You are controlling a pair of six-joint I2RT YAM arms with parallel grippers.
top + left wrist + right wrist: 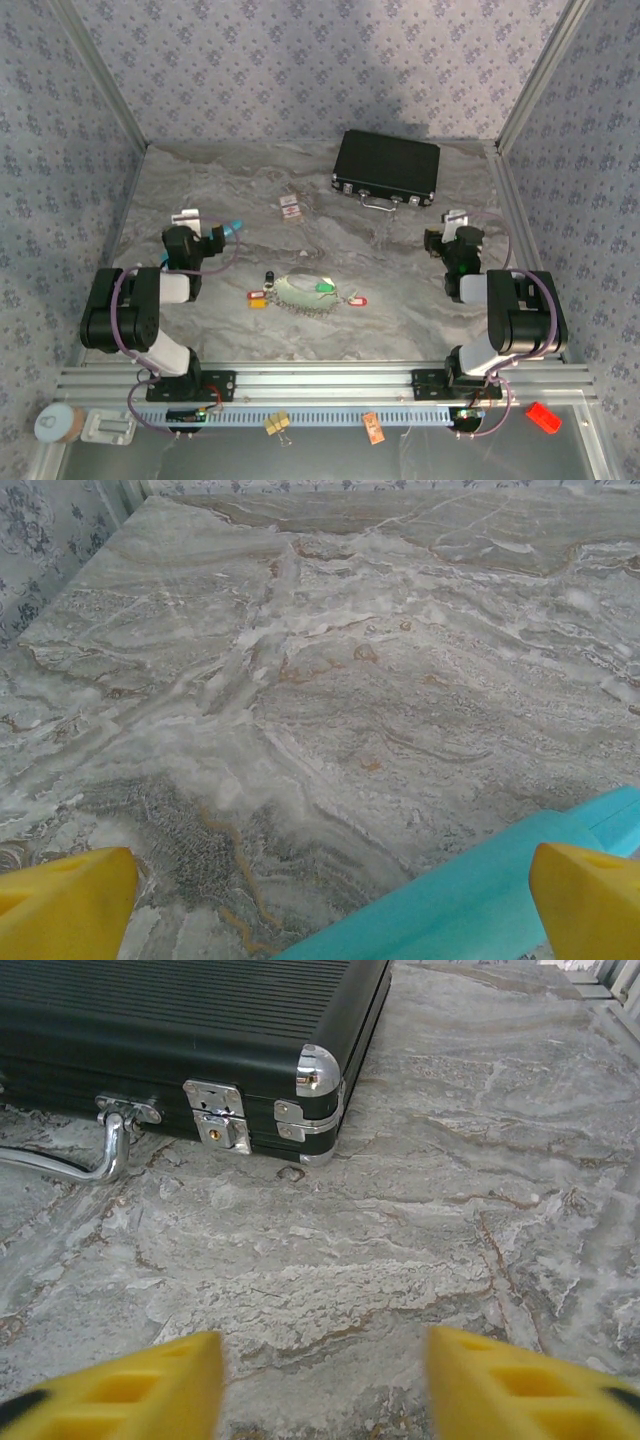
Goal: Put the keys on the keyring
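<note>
The keys [323, 288], tagged red, yellow, green and black, lie clustered at centre frame on and around the keyring [298, 307], a chain loop on the marble table [400, 300]. The left gripper [325, 905] gapes open, with a turquoise cylinder [470, 900] at lower right by one fingertip. The right gripper [325, 1380] is about half open and empty, and the black case [180, 1010] sits at upper left

closed black case [387, 168] far on the marble table [420, 320], small card [290, 207] and turquoise cylinder [233, 227] leftward

Black arms [120, 312], purple cables [133, 405], yellow fingers [65, 905]
</note>
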